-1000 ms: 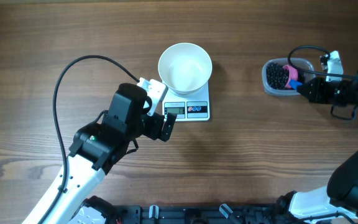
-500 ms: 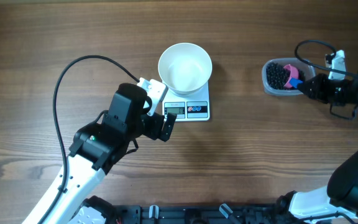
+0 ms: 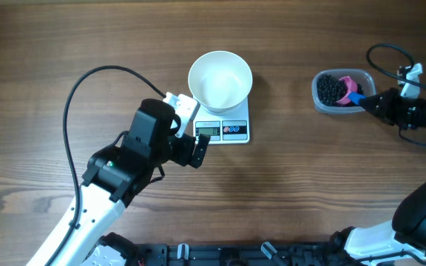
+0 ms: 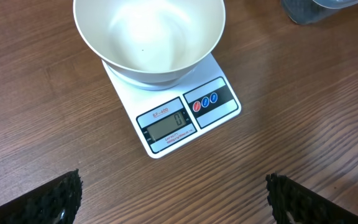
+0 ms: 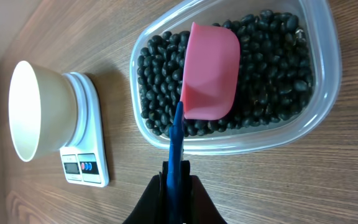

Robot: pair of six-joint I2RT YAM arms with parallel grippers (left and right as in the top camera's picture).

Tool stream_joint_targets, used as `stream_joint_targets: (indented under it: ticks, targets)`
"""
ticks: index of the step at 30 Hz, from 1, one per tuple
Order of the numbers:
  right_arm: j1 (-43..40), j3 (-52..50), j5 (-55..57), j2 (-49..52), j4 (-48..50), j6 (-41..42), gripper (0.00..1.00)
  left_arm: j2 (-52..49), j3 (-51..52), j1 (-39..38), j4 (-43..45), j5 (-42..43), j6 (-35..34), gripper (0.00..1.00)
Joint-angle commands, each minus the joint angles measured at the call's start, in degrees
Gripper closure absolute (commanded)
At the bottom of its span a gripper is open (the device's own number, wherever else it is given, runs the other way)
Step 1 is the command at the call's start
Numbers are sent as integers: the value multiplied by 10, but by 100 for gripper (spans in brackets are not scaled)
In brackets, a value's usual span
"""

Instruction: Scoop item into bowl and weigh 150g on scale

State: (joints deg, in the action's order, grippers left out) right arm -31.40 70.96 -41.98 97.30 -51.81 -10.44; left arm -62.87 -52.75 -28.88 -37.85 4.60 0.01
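Room is showing on every side of the kitchen scale [image 3: 228, 130], which is sitting mid-desk [image 3: 65, 37] with the white bowl [image 3: 220, 80] standing on it, empty. Left fingers [image 4: 48, 200] are hanging spread wide just short of the scale's display edge, touching nothing, with bare wood lying between them. Well apart, off to the right, the clear plastic tub [image 3: 324, 100] is holding the black beans [image 3: 330, 89]. Right fingers [image 5: 194, 202] are pressing together on the blue handle [image 5: 176, 134] of the pink scoop [image 5: 209, 71], whose cup is resting on the beans inside the tub. From overhead that grip is looking tiny and unclear. The right wrist camera is showing it plainly, the handle crossing the tub's near rim. Only the left wrist camera is letting me read the display: zero.
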Motion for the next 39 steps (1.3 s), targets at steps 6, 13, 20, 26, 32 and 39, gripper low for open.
stream_joint_targets:
  ticks: [6, 13, 20, 26, 32, 39]
  targets:
    - [0, -6, -36, 8, -3, 24, 96, -1, 2, -2, 2, 9, 11, 0]
    - [-1, -6, -36, 8, -1, 47, 96, -1, 2, -2, 2, 9, 11, 0]
    - [-10, -6, -81, 8, 6, 66, 96, -1, 2, -2, 2, 9, 11, 0]
    - [-41, -6, -85, 8, 1, 76, 96, -1, 2, -2, 2, 9, 11, 0]
    - [-63, -6, -115, 8, -14, 76, 96, -1, 2, -2, 2, 9, 11, 0]
    - [-116, -6, -242, 8, -15, 76, 96, -1, 2, -3, 2, 9, 11, 0]
